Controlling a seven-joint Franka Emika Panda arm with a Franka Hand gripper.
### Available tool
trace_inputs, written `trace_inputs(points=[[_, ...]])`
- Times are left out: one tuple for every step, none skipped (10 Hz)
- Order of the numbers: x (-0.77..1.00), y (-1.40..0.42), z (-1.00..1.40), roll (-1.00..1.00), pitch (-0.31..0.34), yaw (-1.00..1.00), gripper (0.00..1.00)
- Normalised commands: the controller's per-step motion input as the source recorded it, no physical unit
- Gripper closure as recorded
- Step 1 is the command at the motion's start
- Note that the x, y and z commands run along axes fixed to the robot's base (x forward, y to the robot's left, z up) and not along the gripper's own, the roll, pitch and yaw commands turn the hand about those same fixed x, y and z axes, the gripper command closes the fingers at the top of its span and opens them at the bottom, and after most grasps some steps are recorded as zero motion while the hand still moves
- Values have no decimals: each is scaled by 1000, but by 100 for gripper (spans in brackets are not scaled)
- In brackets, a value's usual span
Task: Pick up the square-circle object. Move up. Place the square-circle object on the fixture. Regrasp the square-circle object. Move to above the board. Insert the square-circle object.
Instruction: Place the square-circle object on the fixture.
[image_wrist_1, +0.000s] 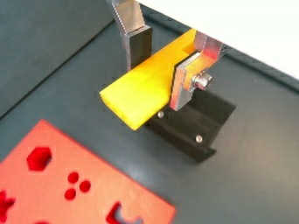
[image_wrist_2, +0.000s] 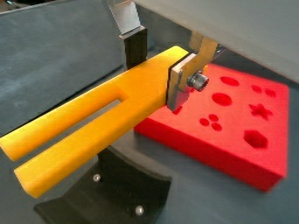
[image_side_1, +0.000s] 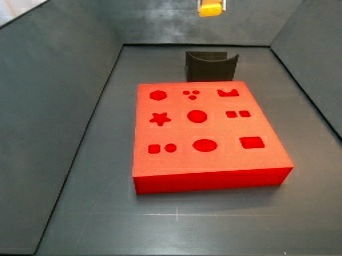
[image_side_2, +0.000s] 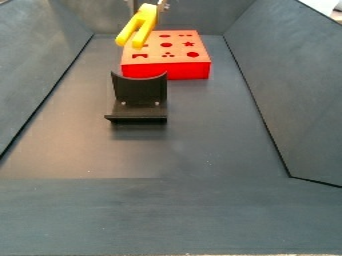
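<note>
Dark floor below: gripper (image_wrist_2: 158, 66) fingers (image_wrist_2: 184, 81) pinch the square-circle object (image_wrist_2: 100, 122), tilted, prongs downward, above the fixture (image_side_2: 136, 98).

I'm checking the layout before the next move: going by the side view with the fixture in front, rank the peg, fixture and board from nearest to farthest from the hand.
1. Yellow peg: clamped in the hand.
2. Fixture: just below.
3. Red board: on the floor, farther from the camera.

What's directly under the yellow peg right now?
The gripper holds the square-circle object in the air. In a wrist view the fixture sits below it, partly covered by the peg; its notch is hidden. The board lies off to one side.
</note>
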Motion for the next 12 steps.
trace_inputs(points=[[280, 61, -10, -1000, 176, 238, 100], [225, 53, -15, -1000, 186, 226, 100], [95, 45, -17, -1000, 210, 194, 100], [64, 43, -8, -1000, 216, 180, 100], [59, 38, -15, -1000, 233, 147, 100], [67, 36, -22, -1000, 247, 129, 100], [83, 40, -17, -1000, 281, 88, 100], [87, 43, -19, -1000, 315, 27, 100], [89, 43, -24, -1000, 339, -28, 100], [87, 45, -22, -1000, 359, -95, 100], [85, 46, -24, -931, 355, -168, 100], [87, 48, -23, -698, 280, -244, 100]])
